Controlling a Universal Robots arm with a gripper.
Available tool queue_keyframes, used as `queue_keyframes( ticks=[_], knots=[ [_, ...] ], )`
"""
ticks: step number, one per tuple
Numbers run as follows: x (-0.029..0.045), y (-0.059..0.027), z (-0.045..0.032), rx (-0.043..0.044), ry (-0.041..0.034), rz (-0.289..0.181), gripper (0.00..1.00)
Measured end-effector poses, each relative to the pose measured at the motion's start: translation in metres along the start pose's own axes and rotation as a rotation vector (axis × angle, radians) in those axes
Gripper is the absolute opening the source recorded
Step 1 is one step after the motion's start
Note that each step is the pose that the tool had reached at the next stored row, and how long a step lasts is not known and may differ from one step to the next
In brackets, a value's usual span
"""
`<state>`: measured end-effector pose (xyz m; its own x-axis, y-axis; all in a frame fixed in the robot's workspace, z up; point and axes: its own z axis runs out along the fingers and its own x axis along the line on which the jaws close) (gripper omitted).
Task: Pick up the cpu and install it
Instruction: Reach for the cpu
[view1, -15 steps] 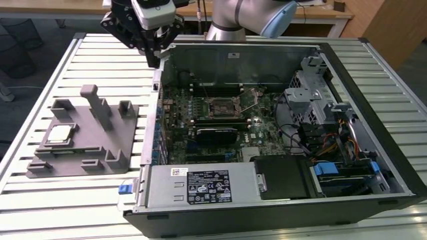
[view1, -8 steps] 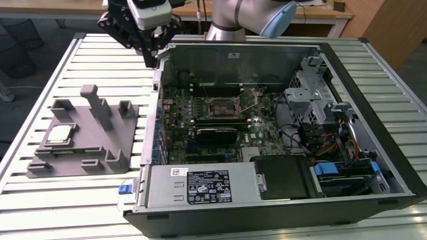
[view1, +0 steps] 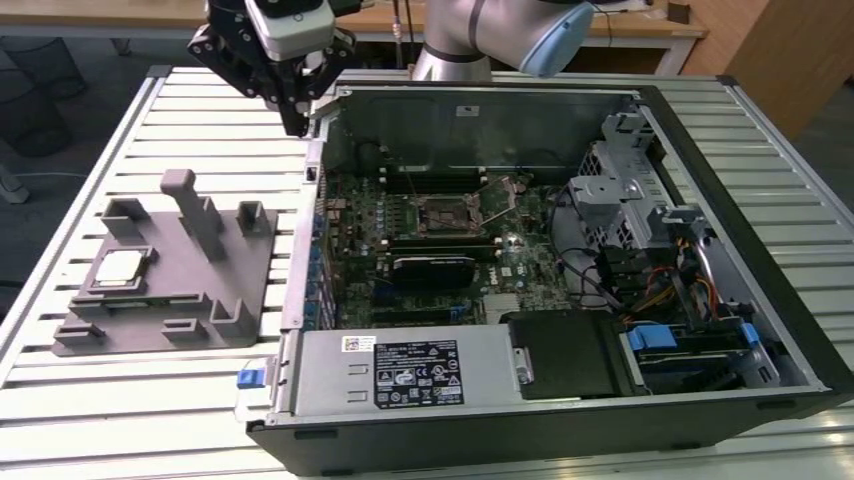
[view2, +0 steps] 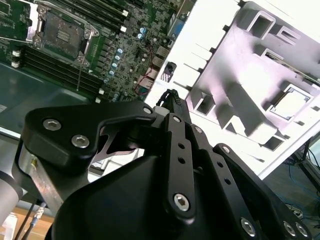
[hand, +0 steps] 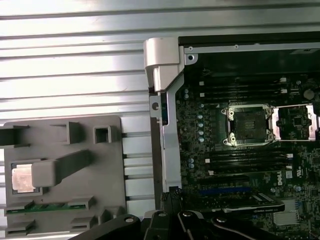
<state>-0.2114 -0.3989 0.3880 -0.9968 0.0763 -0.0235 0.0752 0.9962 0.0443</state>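
CPU (view1: 120, 268) not yet picked up; socket (view1: 447, 212) seen open and empty.
It is seated in the grey tray (view1: 140, 335) at the exterior view's left, outside the computer case (view1: 534, 105). At upper left the gripper (view1: 299, 120) is held over the case edge, jaws together, nothing clamped.

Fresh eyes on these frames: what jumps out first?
The open computer case dominates the exterior view, its processor socket bare. At that view's left, the cpu sits in the grey tray, while the gripper hangs over the case's wall nearest the tray, holding nothing.
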Motion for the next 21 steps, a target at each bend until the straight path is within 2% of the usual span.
queue_keyframes(
  ticks=[21],
  knots=[
    [0.0168, -0.0013, 0.0007, 0.0000, 0.0001, 0.000, 0.11]
  ],
)
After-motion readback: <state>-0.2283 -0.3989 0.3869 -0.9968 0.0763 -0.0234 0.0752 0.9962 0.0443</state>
